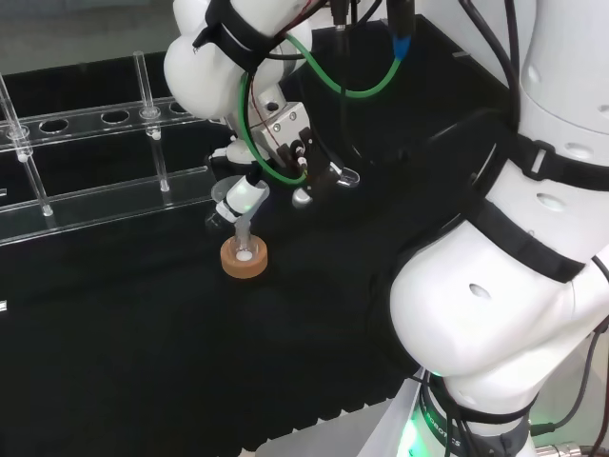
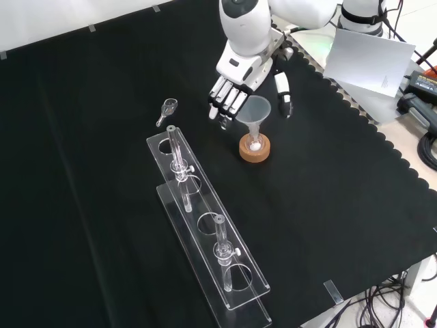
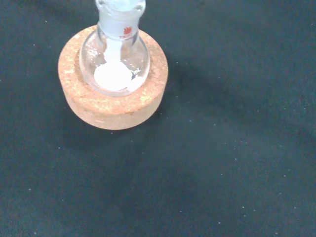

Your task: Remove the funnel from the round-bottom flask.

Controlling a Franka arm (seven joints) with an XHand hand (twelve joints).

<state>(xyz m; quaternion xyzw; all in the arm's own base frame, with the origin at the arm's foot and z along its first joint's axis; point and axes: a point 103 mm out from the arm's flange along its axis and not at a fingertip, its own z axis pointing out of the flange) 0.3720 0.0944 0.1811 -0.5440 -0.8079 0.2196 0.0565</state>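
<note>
One rack: your clear acrylic test-tube rack (image 2: 205, 242) lies nearest in the front view.
Flask: small round-bottom glass flask (image 3: 114, 61) sits in its cork ring stand (image 2: 254, 149).
Funnel: clear plastic funnel (image 2: 255, 113) stands in flask's neck.
Robot hand: black-and-white robot hand (image 2: 235, 85) straddles the funnel, fingers (image 2: 224, 104) relaxed, none curled round it.

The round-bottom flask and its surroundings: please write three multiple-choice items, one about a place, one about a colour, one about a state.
1. Where does the round-bottom flask stand?
A. in a cork ring
B. in the clear rack
C. on bare cloth

2. What colour is the material inside the flask?
A. blue
B. white
C. red

3. Where is the funnel now?
A. lying on the cloth
B. seated in the flask's neck
C. lifted high above the flask

Answers:
1 A, the cork ring surrounds the flask's base.
2 B, the wrist view shows white material at the bottom.
3 B, its stem enters the neck, with the hand beside it.
</note>
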